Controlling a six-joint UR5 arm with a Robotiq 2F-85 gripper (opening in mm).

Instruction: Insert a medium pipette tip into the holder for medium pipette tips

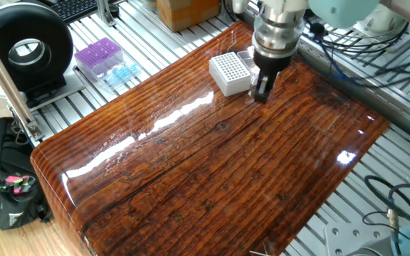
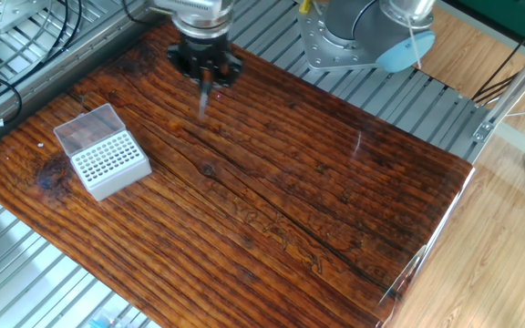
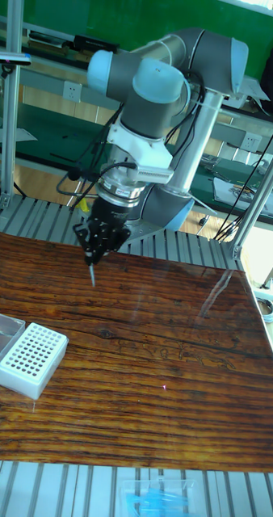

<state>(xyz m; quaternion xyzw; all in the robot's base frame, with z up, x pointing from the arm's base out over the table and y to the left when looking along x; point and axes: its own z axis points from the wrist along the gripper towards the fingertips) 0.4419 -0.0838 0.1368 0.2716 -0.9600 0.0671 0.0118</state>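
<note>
Medium pipette tip, one only, hangs upright, point down, pinched in the single gripper at upper left, above the wooden table. One white holder sits lower left.

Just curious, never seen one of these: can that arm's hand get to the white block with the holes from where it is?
Probably yes. The hand holds the tip above bare wood, and the white block sits apart with its holes uncovered.
</note>
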